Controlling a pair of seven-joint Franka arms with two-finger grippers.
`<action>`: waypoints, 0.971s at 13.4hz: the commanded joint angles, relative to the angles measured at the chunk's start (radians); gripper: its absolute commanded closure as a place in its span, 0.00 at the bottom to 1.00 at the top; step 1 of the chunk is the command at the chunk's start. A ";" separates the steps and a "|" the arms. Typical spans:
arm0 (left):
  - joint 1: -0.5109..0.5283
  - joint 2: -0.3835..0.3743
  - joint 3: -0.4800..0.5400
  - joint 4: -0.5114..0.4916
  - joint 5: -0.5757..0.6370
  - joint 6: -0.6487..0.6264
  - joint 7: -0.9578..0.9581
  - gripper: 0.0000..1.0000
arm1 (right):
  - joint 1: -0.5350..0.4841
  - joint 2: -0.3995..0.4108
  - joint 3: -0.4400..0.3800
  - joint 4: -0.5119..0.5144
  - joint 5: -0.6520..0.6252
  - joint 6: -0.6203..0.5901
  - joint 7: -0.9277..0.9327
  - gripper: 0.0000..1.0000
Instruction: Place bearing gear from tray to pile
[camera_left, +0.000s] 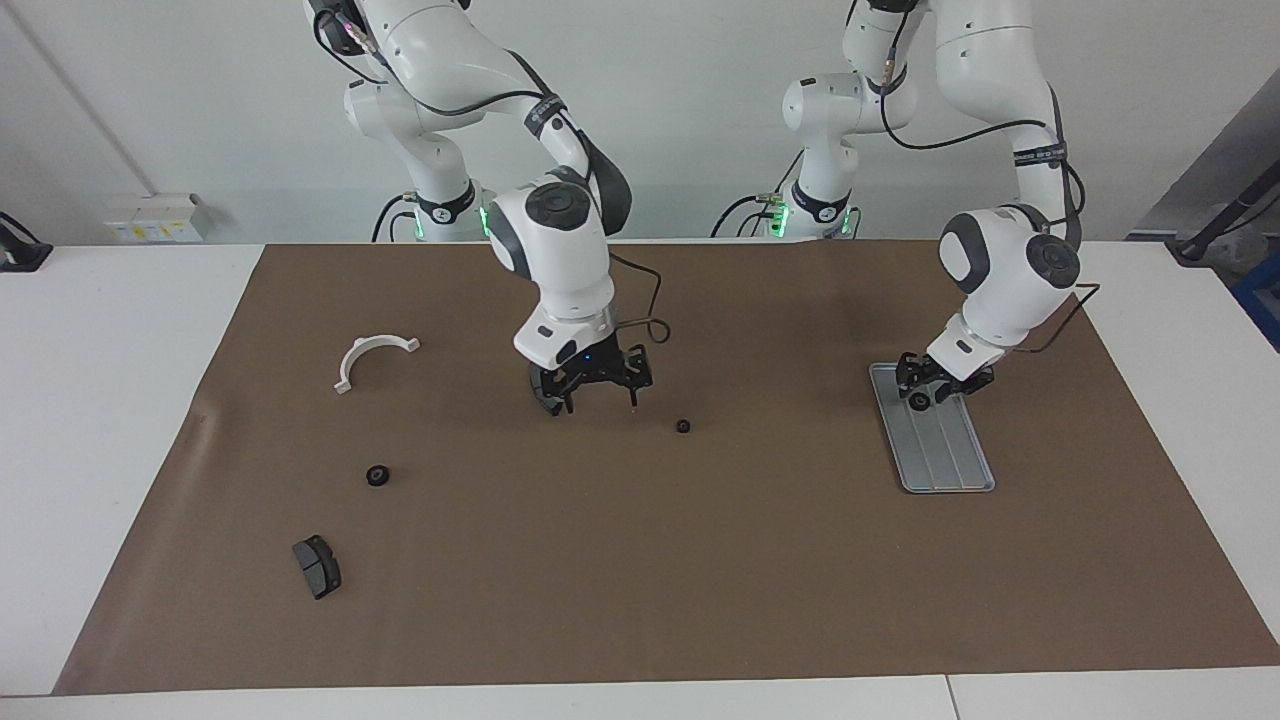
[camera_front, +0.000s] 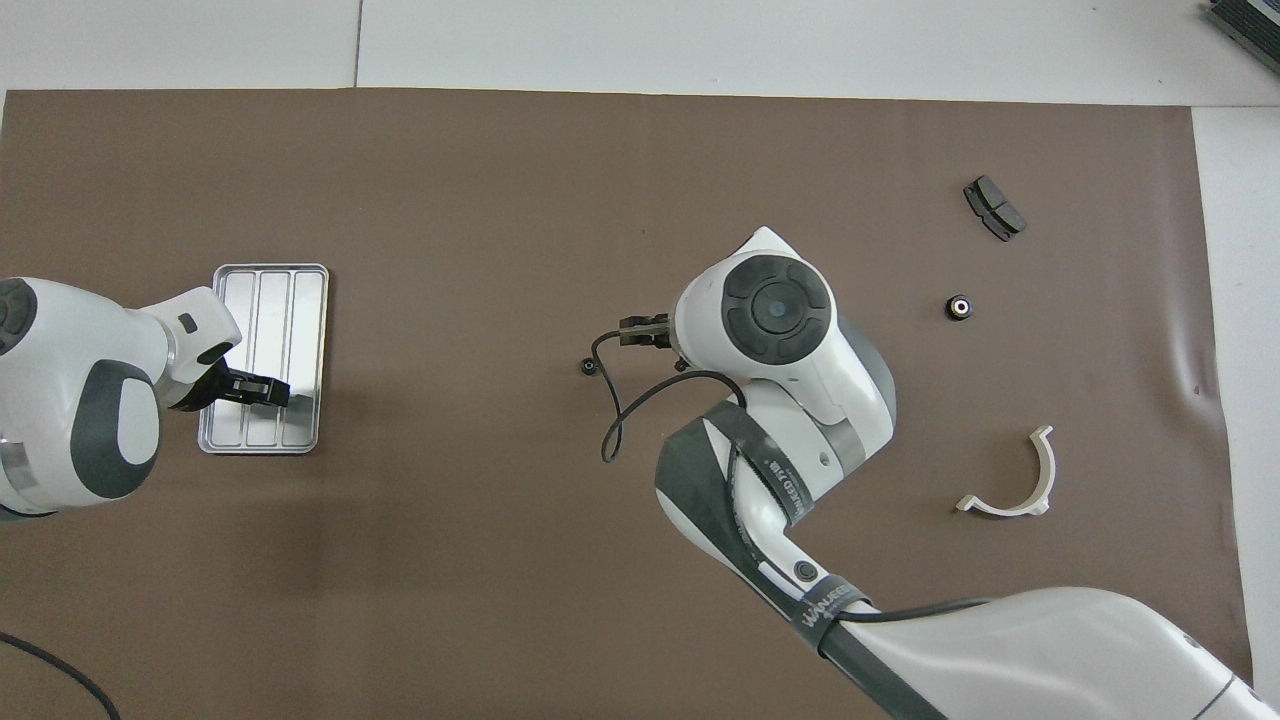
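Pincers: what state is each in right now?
Left pincer: at the gear on the tray; grip cannot be told.
Right pincer: open, empty.

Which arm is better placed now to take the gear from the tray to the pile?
Left. The left hand is down at the gear on the tray. The right hand hangs open over the middle of the mat, away from the tray, beside another small gear.

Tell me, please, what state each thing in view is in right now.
Tray: flat on the mat, one gear on it.
Left end effector: low at that gear, hold unclear.
Right end effector: open, empty, over the mat.
Middle gear: loose on the mat.
Bracket: lying flat.
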 joint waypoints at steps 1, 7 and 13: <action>0.011 -0.045 -0.007 -0.074 0.000 0.067 0.015 0.38 | 0.006 0.166 0.082 0.121 -0.170 -0.016 0.155 0.00; 0.011 -0.058 -0.007 -0.135 -0.002 0.150 0.012 0.46 | 0.052 0.237 0.127 0.135 -0.236 0.007 0.263 0.00; 0.011 -0.055 -0.007 -0.125 -0.002 0.154 0.003 0.72 | 0.062 0.266 0.127 0.135 -0.300 0.050 0.261 0.25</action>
